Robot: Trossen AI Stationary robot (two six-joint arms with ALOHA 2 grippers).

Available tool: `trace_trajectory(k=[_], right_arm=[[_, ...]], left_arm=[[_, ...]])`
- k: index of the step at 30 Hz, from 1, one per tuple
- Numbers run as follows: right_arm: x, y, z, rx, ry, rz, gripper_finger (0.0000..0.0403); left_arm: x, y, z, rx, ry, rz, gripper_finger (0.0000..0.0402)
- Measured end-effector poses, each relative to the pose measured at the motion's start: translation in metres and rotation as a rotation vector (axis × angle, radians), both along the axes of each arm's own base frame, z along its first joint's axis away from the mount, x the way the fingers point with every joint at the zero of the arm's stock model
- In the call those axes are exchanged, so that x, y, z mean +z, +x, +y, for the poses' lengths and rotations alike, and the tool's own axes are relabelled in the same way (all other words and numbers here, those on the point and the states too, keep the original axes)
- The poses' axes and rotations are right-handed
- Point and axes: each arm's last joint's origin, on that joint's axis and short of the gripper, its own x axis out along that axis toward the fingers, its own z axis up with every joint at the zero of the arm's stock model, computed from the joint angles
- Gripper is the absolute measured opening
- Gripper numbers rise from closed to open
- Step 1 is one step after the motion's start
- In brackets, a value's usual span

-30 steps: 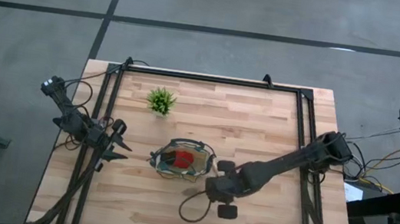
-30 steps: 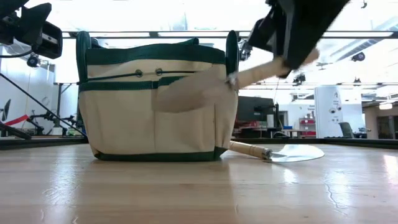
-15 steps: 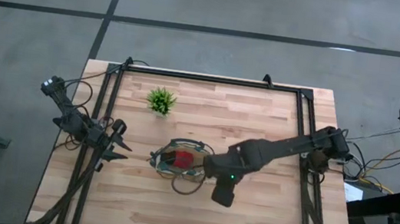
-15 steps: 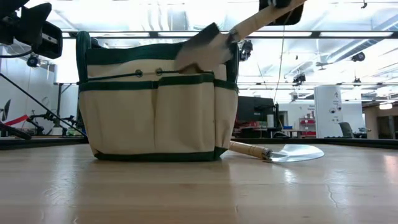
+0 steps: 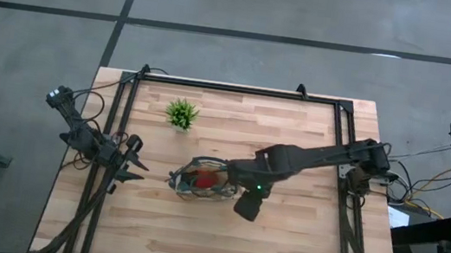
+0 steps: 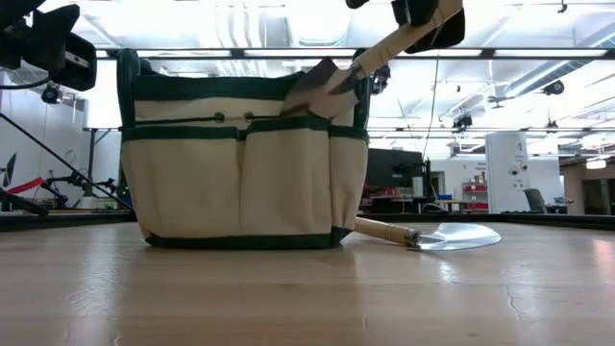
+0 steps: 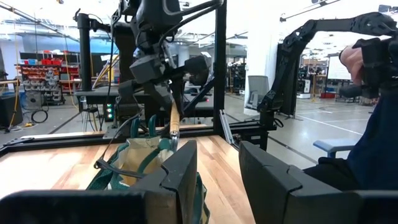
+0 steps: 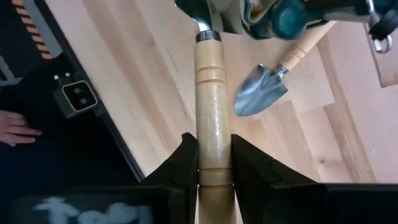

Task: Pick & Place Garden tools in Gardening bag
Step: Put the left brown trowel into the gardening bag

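Wooden-handled tool (image 8: pixel 213 124) clamped in right gripper (image 8: pixel 214 163), head beside gardening bag (image 6: pixel 240 159).

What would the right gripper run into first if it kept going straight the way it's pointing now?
Most likely the gardening bag: the right gripper holds a wooden-handled tool whose metal end already reaches the bag's rim. The trowel lies off to one side.

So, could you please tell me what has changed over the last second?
The right tool, shut on the wooden-handled tool, has lifted it from beside the gardening bag up to the rim, metal head still outside. The trowel on the table, the plant and the left tool stayed put.
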Motion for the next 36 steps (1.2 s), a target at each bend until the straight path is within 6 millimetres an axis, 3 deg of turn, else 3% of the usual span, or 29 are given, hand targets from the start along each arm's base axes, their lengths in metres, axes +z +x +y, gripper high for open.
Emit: trace_trajectory(k=[16,28,36], right_arm=[[-0.031,0.024,0.003,0.026,0.153,0.045,0.0076],[-0.021,0.033,-0.014,0.010,0.234,-0.038,0.0075],[-0.010,0.038,-0.011,0.135,0.236,-0.176,0.0067]], left_arm=[[0.000,0.000,0.000,0.000,0.000,0.001,0.0124],[0.000,0.000,0.000,0.000,-0.001,-0.001,0.0124],[0.000,0.000,0.000,0.000,0.000,0.000,0.0124]])
